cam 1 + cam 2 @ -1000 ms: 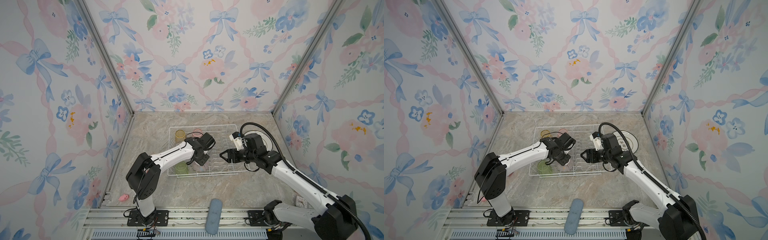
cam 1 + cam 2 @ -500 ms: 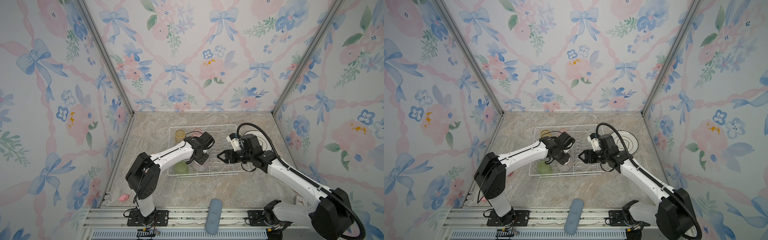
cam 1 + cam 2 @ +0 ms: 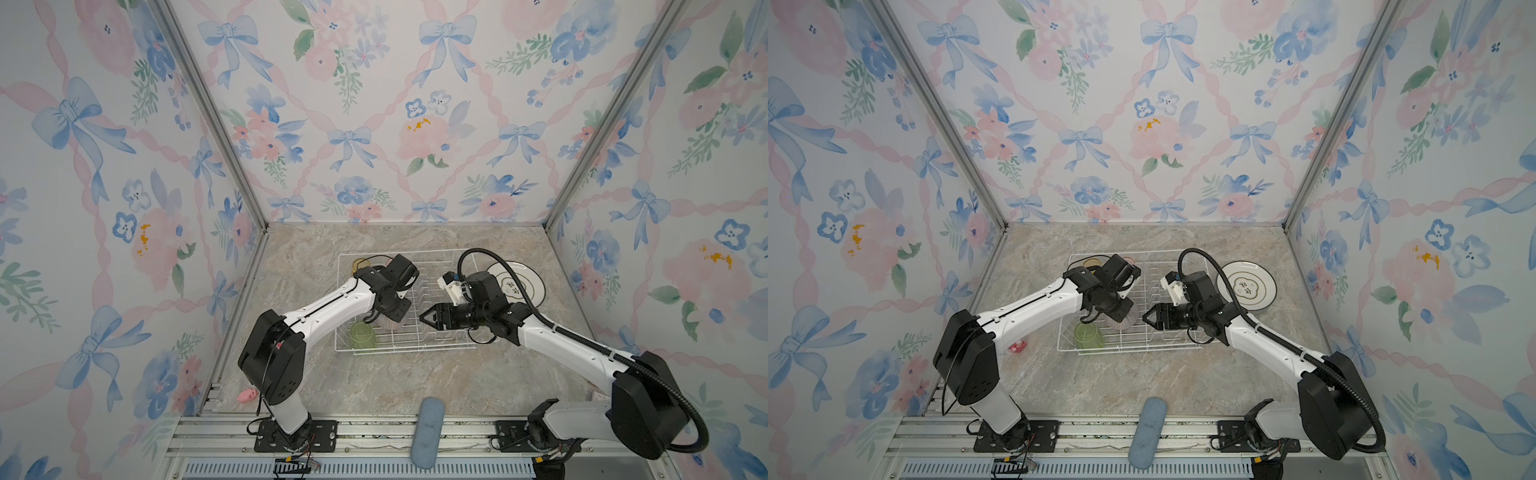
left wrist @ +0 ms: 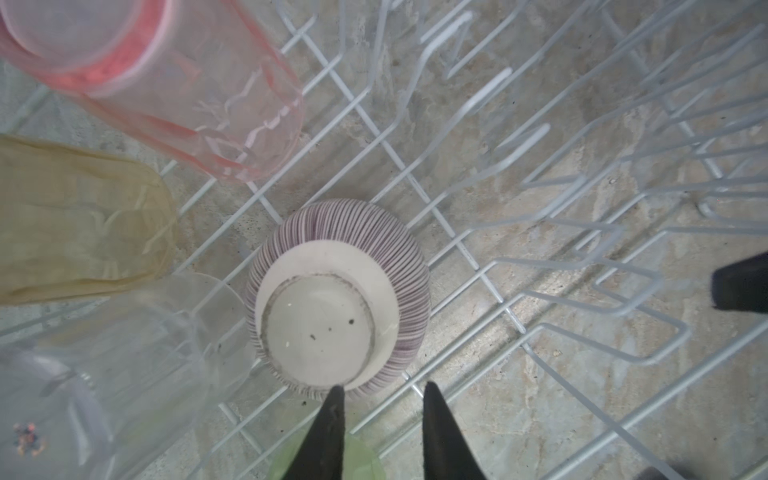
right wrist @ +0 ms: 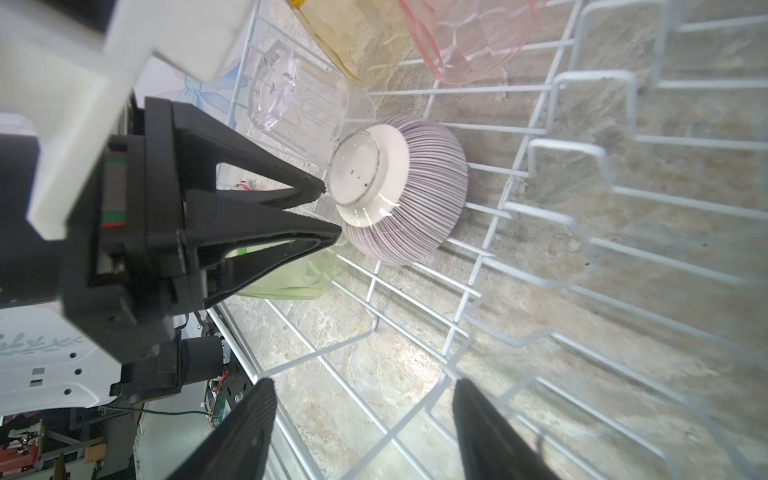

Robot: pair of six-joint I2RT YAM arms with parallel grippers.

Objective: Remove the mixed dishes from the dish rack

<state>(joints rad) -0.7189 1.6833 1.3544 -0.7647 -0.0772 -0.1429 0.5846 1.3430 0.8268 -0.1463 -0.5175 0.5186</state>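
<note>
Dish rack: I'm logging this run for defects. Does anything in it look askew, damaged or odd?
Only small things: the striped bowl sits foot-up on the dish rack floor, with dark specks on its foot. No breakage visible.

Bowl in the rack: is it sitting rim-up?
No, the bowl sits upside down in the rack, foot ring showing.

Blue oblong pad (image 3: 428, 432) on the front rail (image 3: 374, 428), small pink toy (image 3: 246, 395) at the marble tabletop's (image 3: 395, 382) left edge.
</note>
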